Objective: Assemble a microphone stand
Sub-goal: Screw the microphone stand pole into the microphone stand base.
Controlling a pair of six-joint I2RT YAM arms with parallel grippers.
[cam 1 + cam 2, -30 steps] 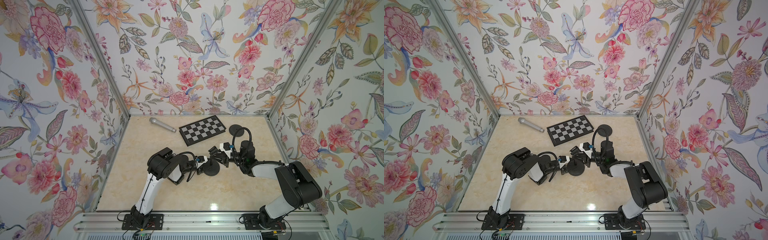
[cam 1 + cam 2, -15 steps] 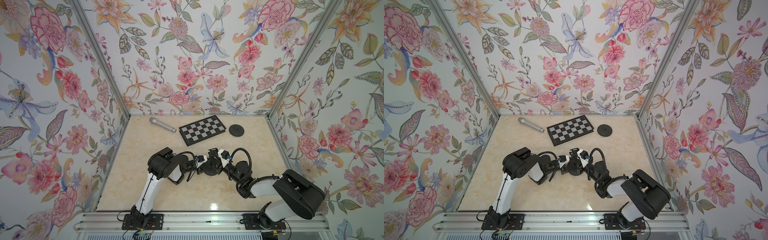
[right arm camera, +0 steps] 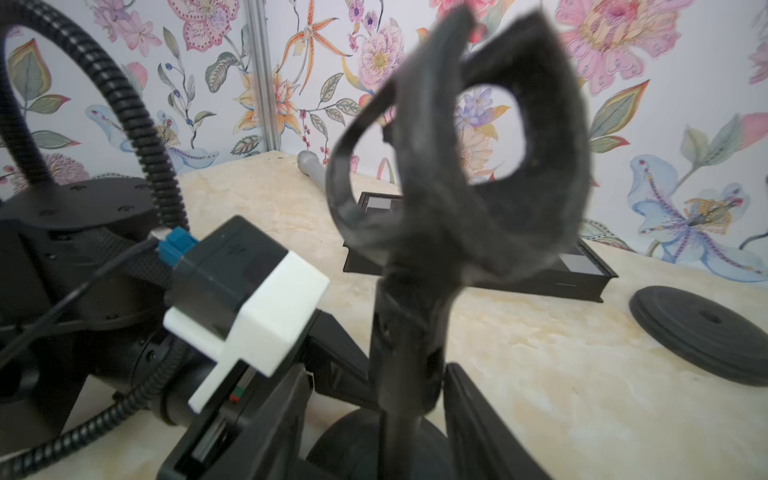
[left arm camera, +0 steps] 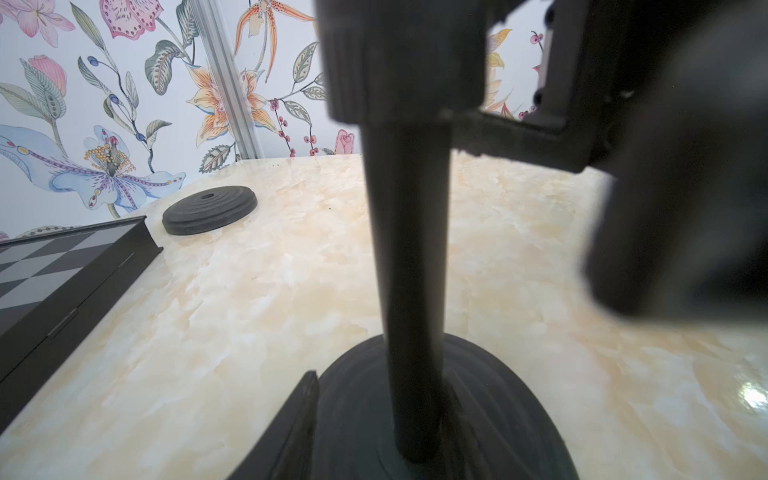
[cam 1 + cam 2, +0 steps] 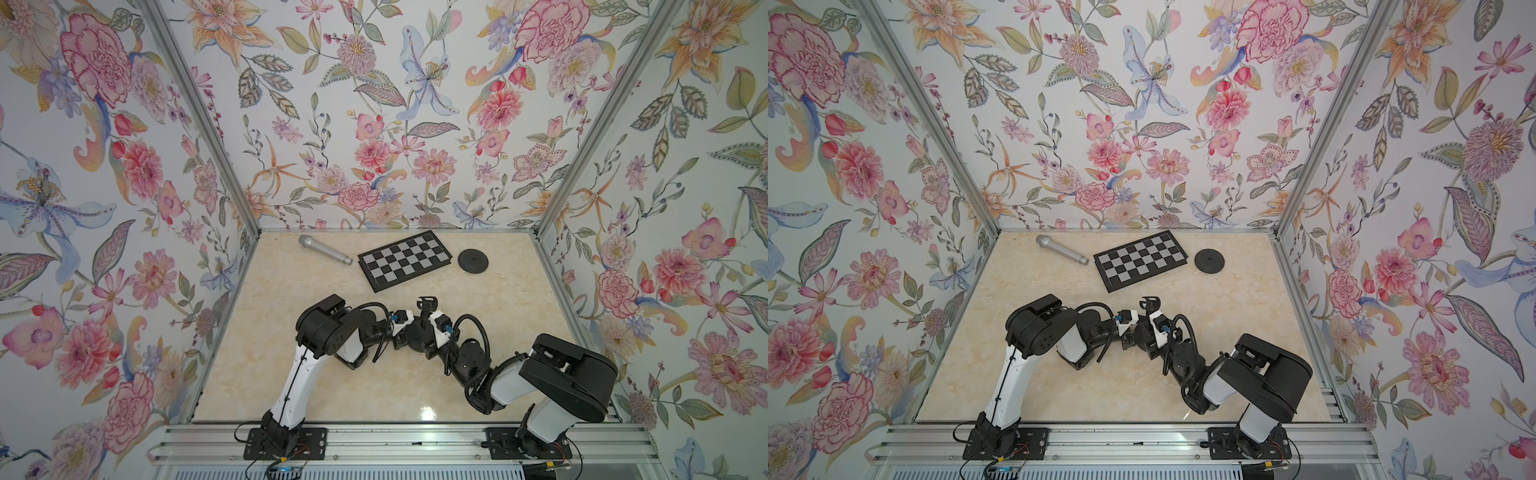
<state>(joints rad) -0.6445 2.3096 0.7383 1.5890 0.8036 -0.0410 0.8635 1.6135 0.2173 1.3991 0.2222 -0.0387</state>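
The black stand pole (image 4: 409,270) rises upright from a round black base (image 4: 490,407). At its top is the clip (image 3: 478,145), which also shows in both top views (image 5: 428,301) (image 5: 1150,303). My left gripper (image 4: 419,436) is low at the base, and one of its fingers (image 4: 291,424) lies against the base's rim. My right gripper (image 3: 399,424) stands open round the pole, with a gap on each side. In a top view the two grippers (image 5: 409,338) (image 5: 426,334) meet mid-table. The silver microphone (image 5: 324,249) lies at the back left.
A second round black base (image 5: 473,261) lies flat at the back right. A checkerboard (image 5: 405,259) lies between it and the microphone. Floral walls enclose the table on three sides. The right arm's cable loops (image 5: 478,332) close to the stand.
The right arm has turned its gripper at the pole. Its jaws were shut on the pole and have opened off it. The left arm has not moved.
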